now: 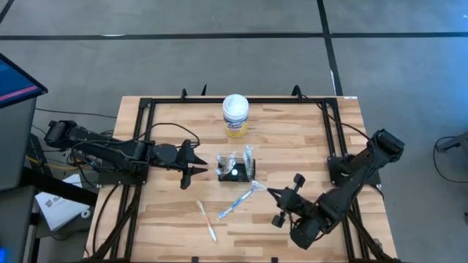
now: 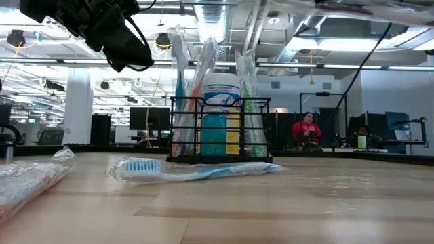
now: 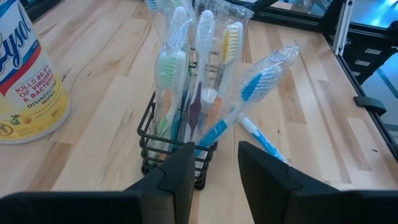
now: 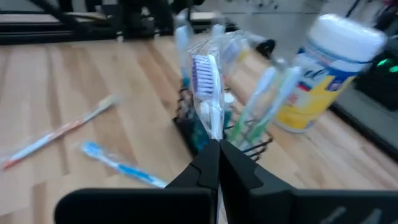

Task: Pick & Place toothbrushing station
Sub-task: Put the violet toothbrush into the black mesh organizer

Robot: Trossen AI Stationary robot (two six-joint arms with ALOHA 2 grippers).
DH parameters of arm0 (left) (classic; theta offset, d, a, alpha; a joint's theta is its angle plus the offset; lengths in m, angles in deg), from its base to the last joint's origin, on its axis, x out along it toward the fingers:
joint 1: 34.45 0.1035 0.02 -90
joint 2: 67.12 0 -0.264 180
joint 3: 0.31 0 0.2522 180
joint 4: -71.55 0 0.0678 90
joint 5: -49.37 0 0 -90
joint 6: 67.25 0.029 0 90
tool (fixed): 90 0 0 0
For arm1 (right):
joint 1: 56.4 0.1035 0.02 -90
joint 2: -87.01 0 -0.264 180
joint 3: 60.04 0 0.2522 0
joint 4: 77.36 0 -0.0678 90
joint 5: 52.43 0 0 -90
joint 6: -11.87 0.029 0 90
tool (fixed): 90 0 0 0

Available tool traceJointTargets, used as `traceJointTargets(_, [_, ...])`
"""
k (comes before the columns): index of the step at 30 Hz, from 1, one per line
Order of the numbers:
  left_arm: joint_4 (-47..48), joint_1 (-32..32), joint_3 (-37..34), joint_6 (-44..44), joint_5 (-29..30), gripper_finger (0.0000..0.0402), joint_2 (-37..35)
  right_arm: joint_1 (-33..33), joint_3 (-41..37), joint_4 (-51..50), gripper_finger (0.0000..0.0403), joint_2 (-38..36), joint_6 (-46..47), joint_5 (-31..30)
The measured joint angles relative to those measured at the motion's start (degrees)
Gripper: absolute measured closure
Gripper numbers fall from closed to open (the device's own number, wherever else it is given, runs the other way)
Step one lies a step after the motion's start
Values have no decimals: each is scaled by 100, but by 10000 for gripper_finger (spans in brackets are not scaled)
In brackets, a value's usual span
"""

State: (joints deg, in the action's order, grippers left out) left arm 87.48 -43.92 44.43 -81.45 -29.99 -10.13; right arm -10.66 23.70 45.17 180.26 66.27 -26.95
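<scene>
A wooden table (image 1: 292,131) seen from above carries two dark robot arms, one on each side. Near its middle stands the toothbrushing station (image 1: 235,169), a low black wire-mesh holder stuffed with wrapped toothbrushes that stick upright out of its open top; its long side runs across the table from one arm toward the other. Behind it, toward the far edge, sits a white wipes canister (image 1: 235,115) with a yellow label, apart from the holder. The left gripper (image 1: 196,166) hangs just beside the holder's left end, pointing roughly toward it, its two fingers spread with a gap between them and nothing held. Its wrist camera shows the holder to the left of that gap, mostly beyond the left finger. The right gripper (image 4: 217,154) comes in from the front right, a little farther from the holder, with its fingers pressed together on a wrapped toothbrush with a purple-and-white head (image 4: 205,78). A wrapped blue toothbrush (image 1: 241,199) lies flat in front of the holder, and another loose toothbrush (image 1: 207,220) lies nearer the front edge. The left arm looks the nearer one to the holder.
</scene>
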Motion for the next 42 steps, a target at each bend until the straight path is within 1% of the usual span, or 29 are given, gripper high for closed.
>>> traceJointTargets(4, [0, 0, -2, 17, 0, 285, 0, 209, -5, -420, 403, -162, 639, -400])
traceJointTargets(5, [0, 2, -2, 20, 2, 285, 1, 239, 6, -382, 403, -203, 651, -502])
traceJointTargets(8, [-2, 9, -2, 31, 32, 285, 0, 298, 0, -374, 403, -252, 512, -502])
traceJointTargets(12, [-2, 13, -2, 40, 48, 285, 0, 174, 0, -551, 403, -375, 392, -604])
traceJointTargets(15, [-3, 13, -2, 42, 50, 285, 0, 38, -237, -520, 403, -537, 403, -562])
traceJointTargets(16, [-2, 13, -2, 42, 50, 285, 0, 2, -380, -306, 403, -623, 393, -484])
traceJointTargets(18, [-4, 13, -2, 42, 50, 285, 0, -47, -737, 588, 403, -770, 27, -427])
traceJointTargets(20, [-3, 13, -2, 42, 54, 285, 0, -133, -1161, 1730, 403, -850, -749, -189])
traceJointTargets(22, [-3, 13, -2, 69, 116, 285, 2, -292, -1616, 2823, 403, -973, -1551, 266])
traceJointTargets(24, [-4, 13, -2, 120, 137, 285, 2, -507, -2138, 4056, 403, -1169, -2134, 626])
traceJointTargets(28, [-4, 13, -2, 140, 140, 285, 2, -981, -3118, 6638, 403, -1488, -3694, 1649])
traceJointTargets(30, [-4, 13, -2, 156, 139, 285, 2, -1193, -3456, 7715, 403, -1626, -4272, 2144])
traceJointTargets(34, [-4, 13, -2, 155, 140, 285, 1, -1560, -3869, 9055, 403, -1646, -5158, 2618])
traceJointTargets(37, [-4, 13, -2, 156, 139, 285, 2, -1860, -3958, 9717, 403, -1562, -5474, 2821])
traceJointTargets(39, [-5, 13, -2, 154, 140, 285, 2, -2093, -3963, 9954, 403, -1455, -5649, 3153])
traceJointTargets(42, [-6, 13, -2, 154, 138, 285, 2, -2452, -3963, 10656, 403, -1151, -5864, 3835])
